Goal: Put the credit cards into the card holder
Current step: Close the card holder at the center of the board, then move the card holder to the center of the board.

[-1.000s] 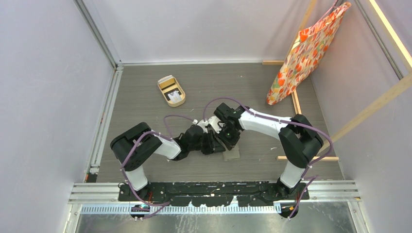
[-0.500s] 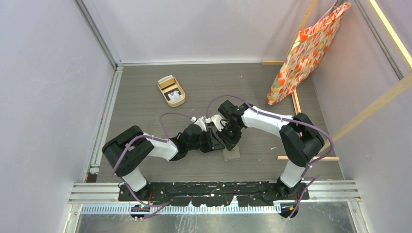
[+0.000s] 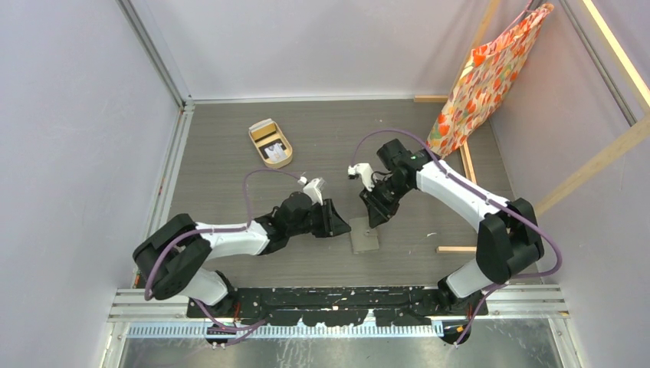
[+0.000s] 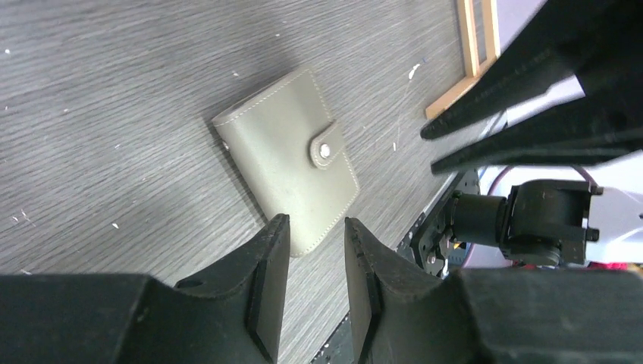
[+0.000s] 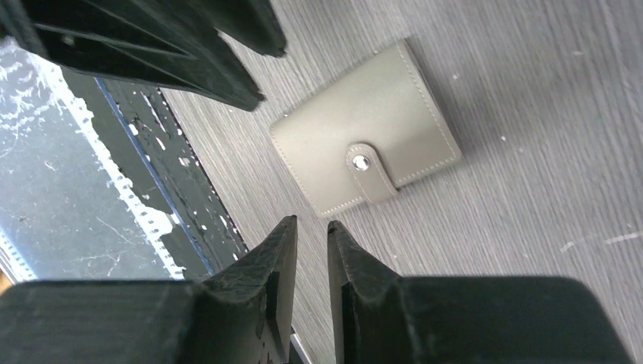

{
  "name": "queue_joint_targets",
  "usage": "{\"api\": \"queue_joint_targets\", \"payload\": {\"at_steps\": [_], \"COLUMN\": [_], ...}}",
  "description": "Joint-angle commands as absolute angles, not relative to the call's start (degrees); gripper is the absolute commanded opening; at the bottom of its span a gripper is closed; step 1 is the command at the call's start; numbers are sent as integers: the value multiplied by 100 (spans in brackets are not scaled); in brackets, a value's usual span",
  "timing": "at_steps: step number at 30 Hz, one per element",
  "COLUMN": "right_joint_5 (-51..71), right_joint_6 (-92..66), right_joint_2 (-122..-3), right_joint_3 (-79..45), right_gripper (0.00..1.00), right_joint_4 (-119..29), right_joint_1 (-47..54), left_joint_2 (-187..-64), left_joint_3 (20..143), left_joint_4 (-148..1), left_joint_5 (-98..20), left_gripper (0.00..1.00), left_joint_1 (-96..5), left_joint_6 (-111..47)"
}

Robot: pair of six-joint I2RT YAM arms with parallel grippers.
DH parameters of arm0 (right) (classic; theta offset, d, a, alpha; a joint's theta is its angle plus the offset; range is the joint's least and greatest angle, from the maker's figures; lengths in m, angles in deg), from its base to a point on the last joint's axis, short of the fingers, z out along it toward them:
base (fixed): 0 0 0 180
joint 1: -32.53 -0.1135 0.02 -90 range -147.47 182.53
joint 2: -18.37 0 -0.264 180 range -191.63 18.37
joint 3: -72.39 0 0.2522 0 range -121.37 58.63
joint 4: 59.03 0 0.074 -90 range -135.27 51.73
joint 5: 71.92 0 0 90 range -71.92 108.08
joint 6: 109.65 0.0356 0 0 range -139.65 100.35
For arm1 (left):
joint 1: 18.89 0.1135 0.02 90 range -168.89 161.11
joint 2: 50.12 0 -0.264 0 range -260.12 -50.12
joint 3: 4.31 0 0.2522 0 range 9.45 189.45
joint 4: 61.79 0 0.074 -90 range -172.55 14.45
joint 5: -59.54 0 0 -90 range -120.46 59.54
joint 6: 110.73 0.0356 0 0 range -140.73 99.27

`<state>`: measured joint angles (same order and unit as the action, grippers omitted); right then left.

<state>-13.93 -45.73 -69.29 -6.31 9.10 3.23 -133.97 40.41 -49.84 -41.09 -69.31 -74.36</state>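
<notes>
The card holder (image 3: 365, 234) is a grey-brown wallet lying flat on the table, folded shut with its snap tab fastened. It also shows in the left wrist view (image 4: 288, 163) and the right wrist view (image 5: 364, 155). My left gripper (image 3: 339, 223) hovers just left of it, jaws slightly apart and empty (image 4: 316, 220). My right gripper (image 3: 373, 219) hangs above its far edge, jaws narrowly apart and empty (image 5: 312, 221). A tan oval tray (image 3: 261, 152) at the far left holds something white and dark, likely credit cards (image 3: 277, 152). No card shows in the wallet.
A floral cloth bag (image 3: 479, 84) hangs on a wooden frame at the back right. Wooden strips (image 3: 467, 162) lie on the table right of the wallet, one near the front (image 3: 458, 249). The black base rail (image 3: 337, 297) runs along the near edge.
Both grippers have drawn back from the wallet. The right arm rose; the left arm rose too. The wallet now lies uncovered and shut.
</notes>
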Motion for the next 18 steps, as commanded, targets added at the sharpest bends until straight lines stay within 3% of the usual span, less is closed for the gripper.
{"api": "queue_joint_targets", "payload": {"at_steps": [1,12,16,18], "right_joint_5": [-1581,-1276,-1634,-1807], "right_joint_6": [-4909,-5320,-5658,-5768], "right_joint_2": [-6566,-6547,-6131,-5878], "right_joint_3": [-742,-711,-695,-681], "right_gripper": [25,23,22,23], "right_joint_4": [1130,1302,1542,1606], "right_joint_1": [647,894,1123,1253], "left_joint_2": [-12895,-12200,-11589,-11211], "left_joint_3": [4260,4897,4922,4891], "left_joint_4": [-5288,-7332,-7995,-8183], "left_joint_5": [-3921,-2389,-1831,-1577], "left_gripper": [34,39,45,54], "left_joint_1": [-7031,-7713,-7731,-7734], "left_joint_6": [-6947,-5868,-5456,-5206]}}
